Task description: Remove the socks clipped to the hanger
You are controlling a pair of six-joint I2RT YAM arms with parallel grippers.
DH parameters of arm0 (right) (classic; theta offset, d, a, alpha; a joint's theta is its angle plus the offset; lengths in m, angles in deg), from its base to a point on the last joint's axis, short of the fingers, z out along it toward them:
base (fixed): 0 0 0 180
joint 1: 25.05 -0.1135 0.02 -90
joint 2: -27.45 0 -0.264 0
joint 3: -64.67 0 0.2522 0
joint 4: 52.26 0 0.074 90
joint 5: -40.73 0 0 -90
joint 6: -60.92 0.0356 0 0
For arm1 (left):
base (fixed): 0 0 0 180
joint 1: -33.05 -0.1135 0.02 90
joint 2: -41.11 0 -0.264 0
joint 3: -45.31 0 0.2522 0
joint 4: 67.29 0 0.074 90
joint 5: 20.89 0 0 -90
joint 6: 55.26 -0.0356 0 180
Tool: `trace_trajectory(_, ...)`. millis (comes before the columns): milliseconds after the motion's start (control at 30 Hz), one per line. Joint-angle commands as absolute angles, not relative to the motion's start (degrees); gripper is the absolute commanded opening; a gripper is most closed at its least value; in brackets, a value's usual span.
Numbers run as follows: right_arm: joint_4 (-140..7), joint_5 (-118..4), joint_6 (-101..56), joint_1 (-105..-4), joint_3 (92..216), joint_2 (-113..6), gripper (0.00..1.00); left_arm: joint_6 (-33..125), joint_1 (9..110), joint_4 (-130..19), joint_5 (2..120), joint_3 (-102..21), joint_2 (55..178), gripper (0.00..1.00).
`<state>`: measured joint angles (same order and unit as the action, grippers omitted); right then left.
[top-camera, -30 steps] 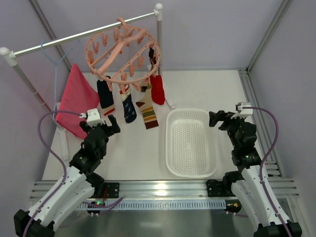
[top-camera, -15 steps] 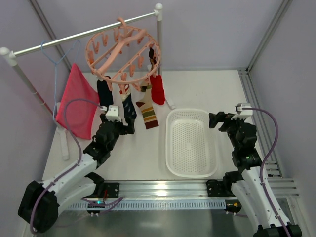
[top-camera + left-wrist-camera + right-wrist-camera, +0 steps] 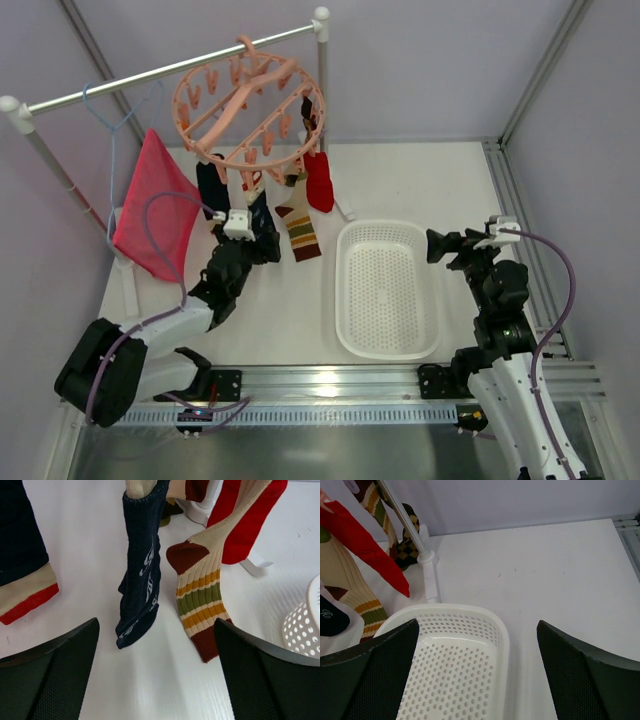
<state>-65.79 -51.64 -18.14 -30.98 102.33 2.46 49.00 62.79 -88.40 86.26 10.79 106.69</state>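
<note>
Socks: the navy sock [image 3: 142,565], striped sock [image 3: 202,600] and red sock [image 3: 319,182] hang clipped under the hanger [image 3: 250,105].
Hanger: hooked on the rail [image 3: 150,72], tilted.
Left gripper [image 3: 156,630]: below the hanger, fingers spread wide, facing the navy sock, holding nothing.
Right gripper [image 3: 477,630]: well right of the hanger, jaws apart, empty.
Risk: the neighbouring striped sock may get pinched too, and a hard tug could swing the hanger or unhook it.
</note>
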Motion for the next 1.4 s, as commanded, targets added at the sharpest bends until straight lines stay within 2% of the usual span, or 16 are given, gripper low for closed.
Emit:
trace_trajectory(0,-67.25,-52.26,-17.74,-31.29,104.71,3.89,1.0,47.22,62.85,-100.17,89.85,11.77,110.36,0.9)
trace_trajectory(100,-67.6,-53.05,-17.74,-31.2,104.63,4.69,1.0,46.08,62.76,-104.48,92.13,12.3,113.16,0.85)
trace_trajectory(267,-67.78,-53.23,-17.66,-31.2,104.71,4.86,1.0,44.41,62.59,-110.65,94.51,13.27,116.6,0.84)
trace_trajectory(367,-67.69,-53.31,-17.57,-31.29,104.71,4.86,1.0,43.7,62.67,-115.12,93.29,14.05,118.88,0.74)
trace_trajectory(400,-67.6,-53.4,-17.66,-31.29,104.71,4.69,1.0,43.36,62.59,-116.53,93.11,14.23,119.5,0.66)
trace_trajectory(467,-67.6,-53.49,-17.66,-31.2,104.63,4.69,1.0,43.26,62.58,-118.82,91.97,14.41,121.43,0.57)
trace_trajectory(500,-67.52,-53.49,-17.66,-31.29,104.63,4.34,1.0,43.26,62.58,-119.0,91.27,14.23,121.96,0.45)
trace_trajectory(533,-67.52,-53.49,-17.57,-31.2,104.63,4.34,1.0,43.35,62.58,-118.83,90.74,13.97,122.66,0.38)
trace_trajectory(567,-67.52,-53.49,-17.57,-31.29,104.63,4.16,1.0,43.44,62.58,-118.83,90.04,13.79,122.84,0.07)
trace_trajectory(600,-67.52,-53.49,-17.48,-31.29,104.63,4.07,1.0,44.05,62.58,-119.09,90.47,13.88,122.93,0.0)
trace_trajectory(867,-67.08,-53.4,-17.48,-31.29,104.45,2.76,1.0,45.54,62.67,-119.71,89.07,16.6,117.94,0.0)
trace_trajectory(1067,-66.37,-55.77,-17.92,-31.2,104.36,0.65,1.0,48.54,64.6,-109.7,88.97,18.36,107.04,0.0)
trace_trajectory(1200,-62.95,-58.93,-16.7,-31.55,104.27,-1.72,0.99,48.18,70.04,-101.62,92.75,19.42,97.38,0.0)
trace_trajectory(1367,-60.39,-57.46,-16.51,-38.28,106.63,-5.32,0.97,51.43,70.93,-90.38,92.32,18.8,88.84,0.0)
